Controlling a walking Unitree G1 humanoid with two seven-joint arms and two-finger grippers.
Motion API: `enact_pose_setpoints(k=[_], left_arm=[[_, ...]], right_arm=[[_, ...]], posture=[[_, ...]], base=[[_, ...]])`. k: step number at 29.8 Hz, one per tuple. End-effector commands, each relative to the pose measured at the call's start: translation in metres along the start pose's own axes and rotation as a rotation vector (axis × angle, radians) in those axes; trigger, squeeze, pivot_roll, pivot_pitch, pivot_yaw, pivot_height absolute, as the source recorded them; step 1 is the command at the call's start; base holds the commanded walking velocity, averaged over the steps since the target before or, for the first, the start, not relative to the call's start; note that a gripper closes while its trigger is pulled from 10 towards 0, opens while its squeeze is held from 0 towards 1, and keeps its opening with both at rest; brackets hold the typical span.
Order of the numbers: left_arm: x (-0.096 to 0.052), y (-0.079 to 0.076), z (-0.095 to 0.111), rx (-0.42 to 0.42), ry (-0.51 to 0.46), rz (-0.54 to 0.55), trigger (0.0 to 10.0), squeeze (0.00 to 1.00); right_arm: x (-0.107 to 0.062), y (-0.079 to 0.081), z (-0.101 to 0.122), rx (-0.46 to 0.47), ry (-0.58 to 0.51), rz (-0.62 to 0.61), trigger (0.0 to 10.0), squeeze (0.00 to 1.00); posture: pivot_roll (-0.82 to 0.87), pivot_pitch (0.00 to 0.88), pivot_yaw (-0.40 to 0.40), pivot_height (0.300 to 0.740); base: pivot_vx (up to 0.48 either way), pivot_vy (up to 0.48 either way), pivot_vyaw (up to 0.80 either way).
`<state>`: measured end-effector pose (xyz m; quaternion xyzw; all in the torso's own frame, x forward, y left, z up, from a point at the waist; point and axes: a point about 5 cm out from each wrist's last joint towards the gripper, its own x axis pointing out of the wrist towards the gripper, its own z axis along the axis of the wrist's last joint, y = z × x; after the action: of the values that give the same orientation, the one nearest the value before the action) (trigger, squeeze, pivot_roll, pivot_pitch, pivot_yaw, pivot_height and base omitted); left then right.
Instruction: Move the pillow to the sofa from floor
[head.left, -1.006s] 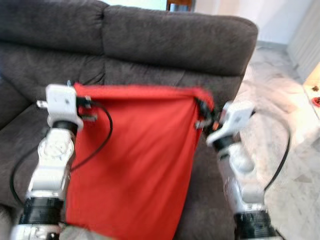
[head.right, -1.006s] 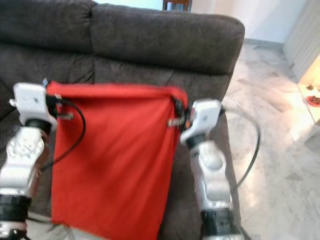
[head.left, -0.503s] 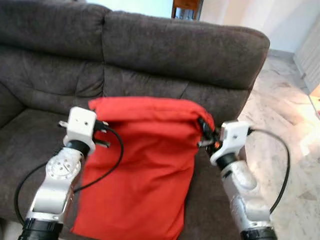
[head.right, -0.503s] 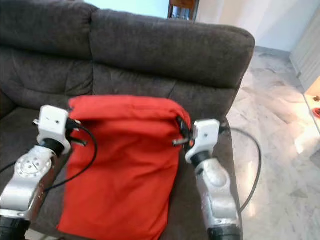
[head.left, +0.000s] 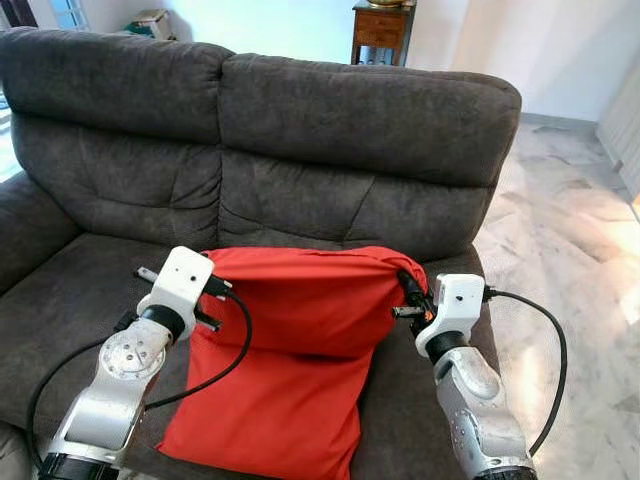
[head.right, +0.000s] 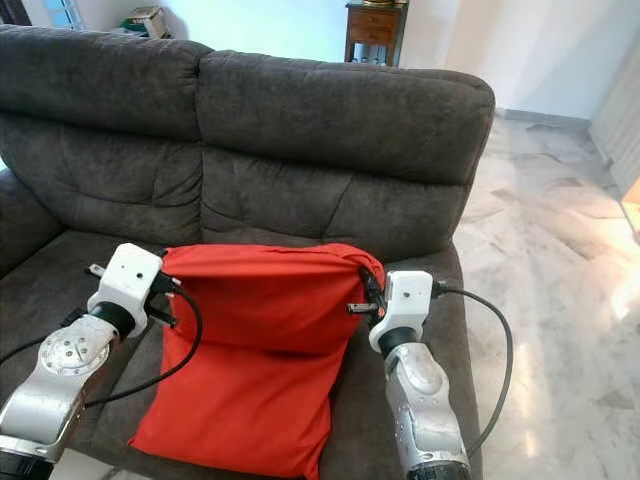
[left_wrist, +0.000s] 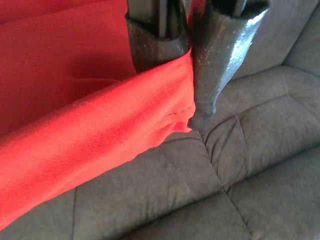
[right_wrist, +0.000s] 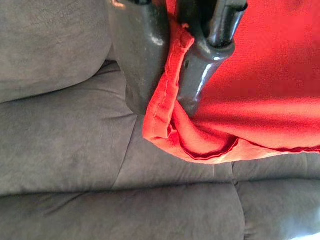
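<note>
Both claws, left (left_wrist: 187, 75) and right (right_wrist: 167, 75), pinch the limp red cloth pillow's (head.left: 290, 370) top corners over the plush grey sofa (head.left: 350, 130); its lower edge is in view.

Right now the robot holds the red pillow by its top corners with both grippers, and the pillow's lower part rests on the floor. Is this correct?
Not quite. The lower part of the red pillow rests on the seat of the grey sofa, not on the floor; the left eye view shows this. The rest stands: the left gripper and the right gripper each pinch a top corner.
</note>
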<state>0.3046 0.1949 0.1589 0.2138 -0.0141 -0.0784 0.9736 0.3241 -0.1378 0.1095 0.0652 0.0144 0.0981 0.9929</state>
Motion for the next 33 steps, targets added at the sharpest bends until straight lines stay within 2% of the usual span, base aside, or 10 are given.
enact_pose_setpoints(k=[1, 3, 4, 6, 20, 21, 22, 23, 24, 33], left_arm=[[-0.002, 0.003, -0.005, 0.005, 0.026, 0.017, 10.0, 0.00], [-0.002, 0.003, -0.005, 0.007, 0.028, 0.019, 10.0, 0.00], [-0.002, 0.002, -0.005, 0.006, 0.028, 0.018, 10.0, 0.39], [-0.002, 0.001, -0.006, 0.006, 0.032, 0.018, 10.0, 1.00], [-0.008, 0.006, -0.024, 0.002, 0.094, 0.065, 10.0, 1.00], [-0.010, 0.006, -0.032, -0.021, 0.121, 0.070, 10.0, 0.00], [-0.014, 0.006, -0.046, -0.053, 0.169, 0.078, 10.0, 0.00], [-0.014, 0.006, -0.046, -0.053, 0.169, 0.078, 10.0, 0.00], [-0.020, 0.003, -0.069, -0.082, 0.246, 0.088, 10.0, 0.00], [-0.065, -0.022, -0.162, -0.182, 0.610, 0.119, 10.0, 0.00]], right_arm=[[-0.004, -0.010, -0.005, 0.007, 0.013, -0.062, 10.0, 0.00], [-0.003, -0.010, -0.005, 0.014, 0.009, -0.062, 10.0, 0.00], [-0.003, -0.010, -0.005, 0.015, 0.009, -0.061, 10.0, 0.00], [-0.004, -0.009, -0.006, 0.010, 0.009, -0.060, 10.0, 1.00], [-0.016, -0.033, -0.004, 0.035, -0.057, -0.284, 10.0, 1.00], [-0.021, -0.041, -0.010, 0.050, -0.036, -0.337, 10.0, 0.95], [-0.029, -0.053, -0.020, 0.069, 0.000, -0.410, 10.0, 0.55], [-0.029, -0.053, -0.020, 0.069, 0.000, -0.410, 10.0, 0.55], [-0.040, -0.065, -0.038, 0.073, 0.070, -0.462, 10.0, 0.00], [-0.087, -0.081, -0.105, -0.006, 0.332, -0.503, 10.0, 0.00]], posture=[[0.12, 0.110, -0.004, 0.740], [0.12, 0.110, -0.003, 0.740], [0.12, 0.113, -0.003, 0.740], [0.12, 0.113, -0.003, 0.740], [0.13, 0.115, -0.007, 0.740], [0.13, 0.115, -0.006, 0.740], [0.12, 0.113, -0.005, 0.740], [0.12, 0.113, -0.005, 0.740], [0.12, 0.111, 0.000, 0.740], [0.07, 0.060, 0.025, 0.740]], base=[[0.000, 0.000, 0.00], [0.000, 0.000, 0.00], [0.000, 0.000, 0.00], [0.000, 0.000, 0.00], [0.000, 0.000, 0.00], [0.000, 0.000, 0.00], [0.000, 0.000, 0.00], [0.000, 0.000, 0.00], [0.000, 0.000, 0.00], [0.000, 0.000, 0.00]])
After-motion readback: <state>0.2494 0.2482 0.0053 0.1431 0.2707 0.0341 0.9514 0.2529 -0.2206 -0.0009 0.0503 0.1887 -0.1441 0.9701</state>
